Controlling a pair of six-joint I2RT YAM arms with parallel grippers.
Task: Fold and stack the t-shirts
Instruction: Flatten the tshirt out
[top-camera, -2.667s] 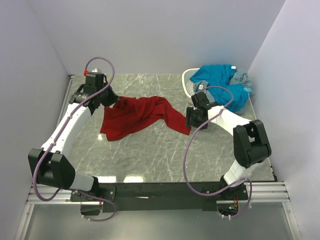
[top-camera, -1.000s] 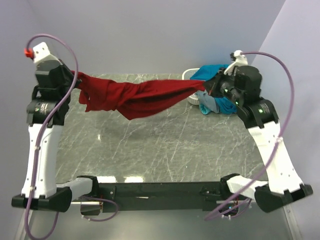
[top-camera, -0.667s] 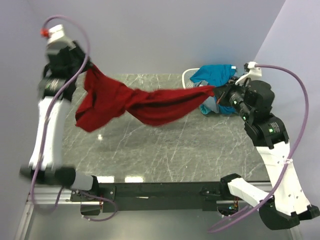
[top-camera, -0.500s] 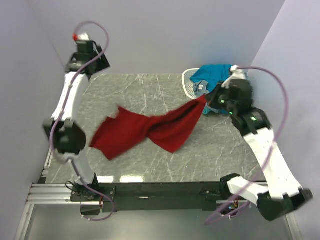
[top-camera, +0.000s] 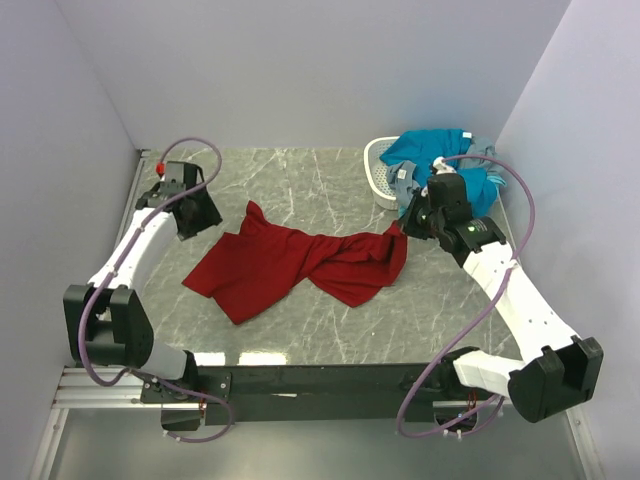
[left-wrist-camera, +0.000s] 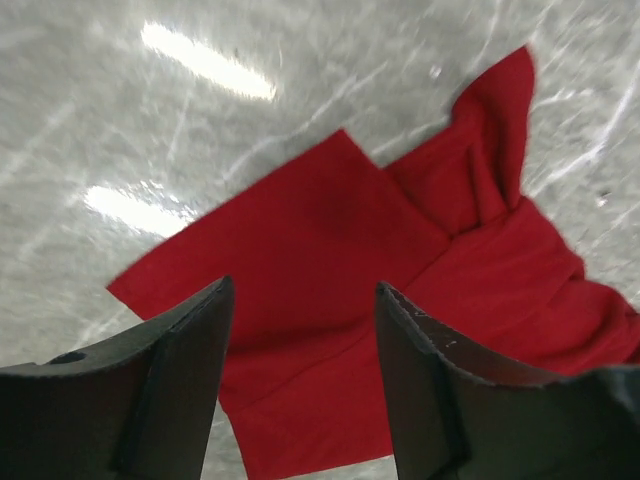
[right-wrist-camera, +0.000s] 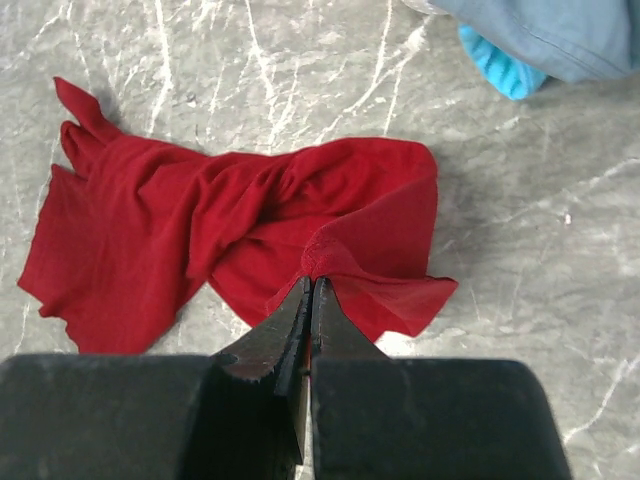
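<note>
Red t-shirt (top-camera: 290, 265) lies crumpled on the tabletop (top-camera: 330, 180), about the middle. It runs from near the left edge towards the right side.
- Cloth is twisted along its length. The left part is spread fairly flat, with one corner pointing at the far edge. The right part is bunched in folds.
- Its right end lifts slightly into the right gripper (top-camera: 403, 228).

Right gripper, wrist view (right-wrist-camera: 310, 285): jaws pressed together, pinching a small ridge of red t-shirt (right-wrist-camera: 200, 230) at the tips. The rest of the garment trails off to the left of the claw.

Left gripper (top-camera: 205, 215): near the far left corner of the tabletop, just beside the shirt's left part.
- Wrist view (left-wrist-camera: 300, 295): fingers (left-wrist-camera: 200, 340) stand apart with nothing between them.
- The flat red t-shirt (left-wrist-camera: 330, 260) lies below, not touched.

Teal-blue t-shirt (top-camera: 440, 160) and grey t-shirt (top-camera: 485, 155) are heaped in the far right corner, draped partly over a white basket (top-camera: 380, 175), just beyond the right gripper. An edge of the teal-blue cloth (right-wrist-camera: 500, 70) shows at the top of the right wrist view, apart from the red one.
</note>
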